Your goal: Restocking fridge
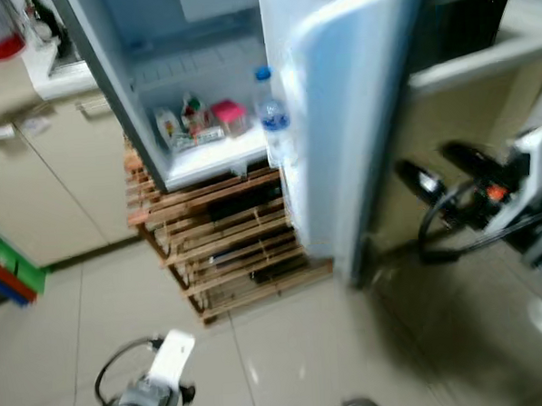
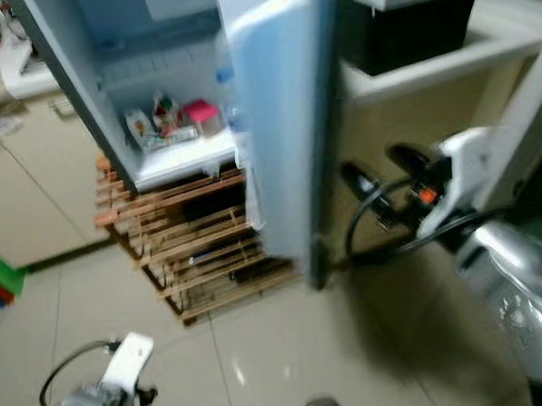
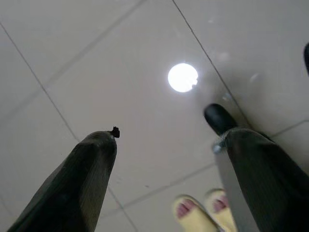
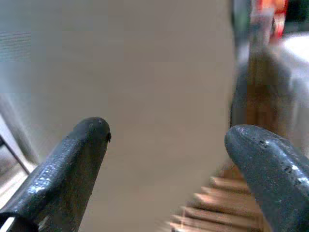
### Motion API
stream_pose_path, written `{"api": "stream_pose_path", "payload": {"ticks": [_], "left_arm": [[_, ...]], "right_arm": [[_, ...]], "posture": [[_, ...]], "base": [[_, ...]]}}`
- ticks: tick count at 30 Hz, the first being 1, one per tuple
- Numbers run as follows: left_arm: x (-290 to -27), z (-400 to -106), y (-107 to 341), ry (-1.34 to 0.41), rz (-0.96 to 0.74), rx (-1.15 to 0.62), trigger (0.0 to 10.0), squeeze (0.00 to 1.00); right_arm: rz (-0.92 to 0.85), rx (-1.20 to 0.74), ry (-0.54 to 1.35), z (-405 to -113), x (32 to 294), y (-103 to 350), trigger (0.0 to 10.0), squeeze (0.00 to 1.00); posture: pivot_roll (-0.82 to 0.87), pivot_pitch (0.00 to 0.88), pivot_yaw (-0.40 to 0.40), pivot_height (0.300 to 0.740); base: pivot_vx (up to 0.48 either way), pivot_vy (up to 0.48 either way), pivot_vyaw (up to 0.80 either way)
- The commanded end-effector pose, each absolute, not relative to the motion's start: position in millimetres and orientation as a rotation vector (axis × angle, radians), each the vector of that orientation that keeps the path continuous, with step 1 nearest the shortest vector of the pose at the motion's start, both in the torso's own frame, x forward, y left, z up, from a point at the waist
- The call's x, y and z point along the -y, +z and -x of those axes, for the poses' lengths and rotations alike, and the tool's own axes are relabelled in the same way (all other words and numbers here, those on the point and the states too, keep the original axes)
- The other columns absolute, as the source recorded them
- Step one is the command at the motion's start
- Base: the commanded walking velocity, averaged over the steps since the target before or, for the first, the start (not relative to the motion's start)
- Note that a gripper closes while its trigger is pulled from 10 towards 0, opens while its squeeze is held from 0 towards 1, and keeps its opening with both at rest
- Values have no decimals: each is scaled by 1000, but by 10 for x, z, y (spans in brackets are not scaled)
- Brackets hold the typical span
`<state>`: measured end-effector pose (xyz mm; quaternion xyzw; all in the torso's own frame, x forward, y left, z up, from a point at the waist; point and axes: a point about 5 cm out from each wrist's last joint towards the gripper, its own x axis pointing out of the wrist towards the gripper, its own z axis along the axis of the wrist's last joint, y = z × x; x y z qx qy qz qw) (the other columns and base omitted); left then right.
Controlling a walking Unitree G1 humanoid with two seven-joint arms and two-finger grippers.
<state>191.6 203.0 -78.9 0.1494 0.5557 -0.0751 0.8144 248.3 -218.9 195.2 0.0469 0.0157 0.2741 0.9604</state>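
Note:
The small fridge (image 1: 120, 102) stands open on a slatted wooden rack (image 1: 228, 251). Its white door (image 1: 339, 117) is swung out towards me. On the bottom shelf lie some packets (image 1: 181, 126) and a pink box (image 1: 230, 114). A water bottle (image 1: 271, 112) with a blue cap stands in the door shelf. My right gripper (image 1: 428, 160) hovers right of the door's edge, open and holding nothing. In its wrist view the fingers (image 4: 82, 150) frame a beige surface and the rack. My left gripper (image 3: 169, 137) hangs low over the floor tiles, open and holding nothing.
Beige cabinets (image 1: 43, 188) run along the left, with a green, red and blue object (image 1: 6, 267) at their foot. A counter with a black appliance (image 2: 407, 23) is behind the door. A person's toes in yellow slippers (image 3: 203, 212) show below my left gripper.

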Motion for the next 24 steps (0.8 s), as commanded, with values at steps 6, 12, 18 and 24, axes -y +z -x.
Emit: {"api": "stream_pose_path", "payload": {"ticks": [6, 12, 18, 24], "left_arm": [[-1997, -2162, -664, -83, -278, -1018, 10000, 0], [-1886, -2818, -135, -40, -82, -585, 10000, 0], [-1431, -3357, 992, -154, 112, -16, 10000, 0], [-1339, -3314, 1413, -130, 171, 115, 10000, 0]], "right_arm": [[37, -148, 125, -2613, 2624, 1613, 10000, 537], [129, -94, -171, -2673, 2718, 1506, 10000, 549], [117, -39, -256, -2751, 2495, 1367, 10000, 549], [115, -12, -154, -2858, 2157, 1244, 10000, 557]], "posture": [[-219, 0, 110, 740], [-204, 0, 92, 740], [-179, 0, 64, 740], [-115, 0, 31, 740]], "base": [[0, 0, 0], [0, 0, 0], [0, 0, 0], [0, 0, 0]]}}
